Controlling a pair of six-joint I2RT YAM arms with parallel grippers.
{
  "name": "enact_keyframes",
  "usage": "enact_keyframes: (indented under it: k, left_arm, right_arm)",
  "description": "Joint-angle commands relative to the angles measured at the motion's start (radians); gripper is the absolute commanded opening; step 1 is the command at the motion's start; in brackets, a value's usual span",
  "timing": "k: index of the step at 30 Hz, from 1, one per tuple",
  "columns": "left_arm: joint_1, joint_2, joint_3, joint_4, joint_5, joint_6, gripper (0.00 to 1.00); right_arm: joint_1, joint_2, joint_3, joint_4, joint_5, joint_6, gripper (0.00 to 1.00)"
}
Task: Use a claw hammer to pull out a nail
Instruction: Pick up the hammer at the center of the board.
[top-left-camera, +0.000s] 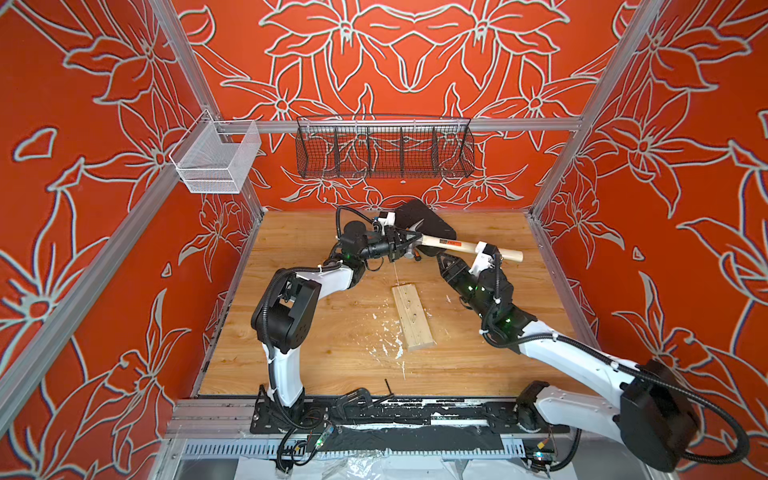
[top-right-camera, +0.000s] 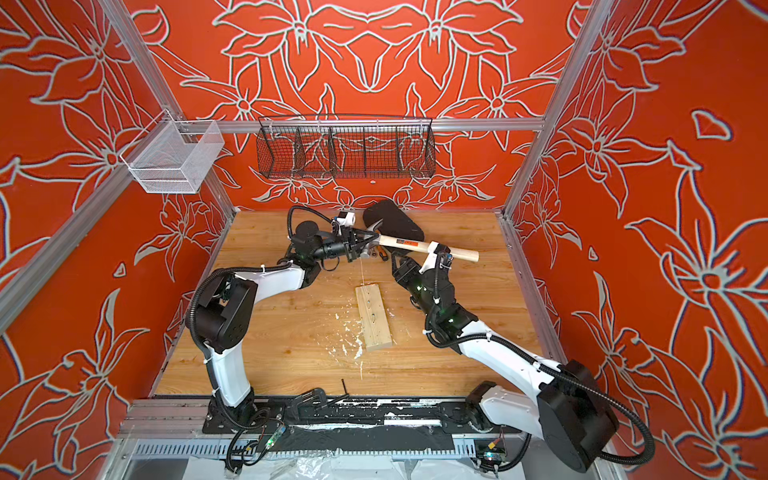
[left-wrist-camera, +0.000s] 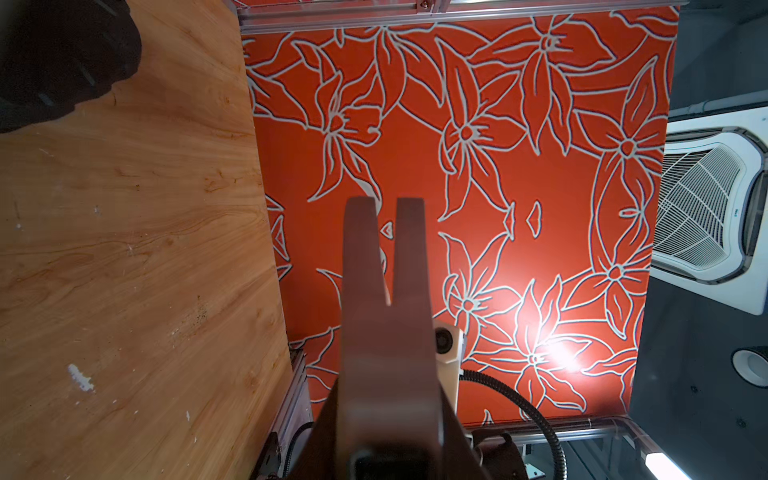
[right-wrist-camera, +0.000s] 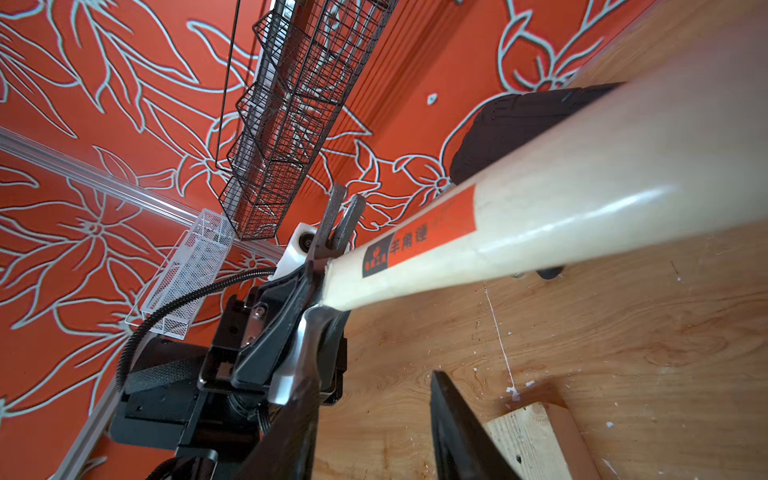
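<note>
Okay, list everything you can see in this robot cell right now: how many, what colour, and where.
claw hammer: one, pale wooden handle, orange label, grey head; held over the back of the table
wood block: one, pale; mid-table
black pad: one; back of the table
wire basket: one, black; back rail
mesh basket: one, white; left rail
white flecks: many; beside the block
table: one, wood-grain
left gripper: black, shut on the hammer's head
right gripper: black, open, near the handle, not gripping
</note>
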Motion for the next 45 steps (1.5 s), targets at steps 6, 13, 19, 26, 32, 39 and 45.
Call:
enact_keyframes:
  k: [6,13,19,26,32,39,45]
  left_arm:
    - [-0.006,-0.052,0.03,0.202,-0.017,-0.041,0.0]
    - [-0.006,-0.047,0.015,0.233,-0.032,-0.058,0.0]
    - [-0.009,-0.034,0.011,0.285,-0.056,-0.092,0.0]
    - [-0.019,-0.034,0.007,0.29,-0.067,-0.095,0.0]
    - [-0.028,-0.033,-0.007,0.294,-0.083,-0.092,0.0]
    - [-0.036,-0.026,-0.03,0.313,-0.115,-0.11,0.0]
    - [-0.049,-0.023,-0.043,0.317,-0.133,-0.113,0.0]
  right_arm:
    - [-0.01,0.061,0.027,0.161,0.043,0.039,0.46]
    - [-0.017,0.067,0.024,0.21,0.075,0.024,0.48]
    - [-0.041,0.085,0.04,0.227,0.093,0.026,0.48]
    - [-0.082,0.149,0.052,0.324,0.087,0.066,0.48]
    - [-0.098,0.23,0.105,0.405,0.066,0.079,0.45]
    - [-0.109,0.294,0.152,0.464,0.05,0.096,0.41]
    - [-0.123,0.305,0.173,0.457,0.051,0.088,0.37]
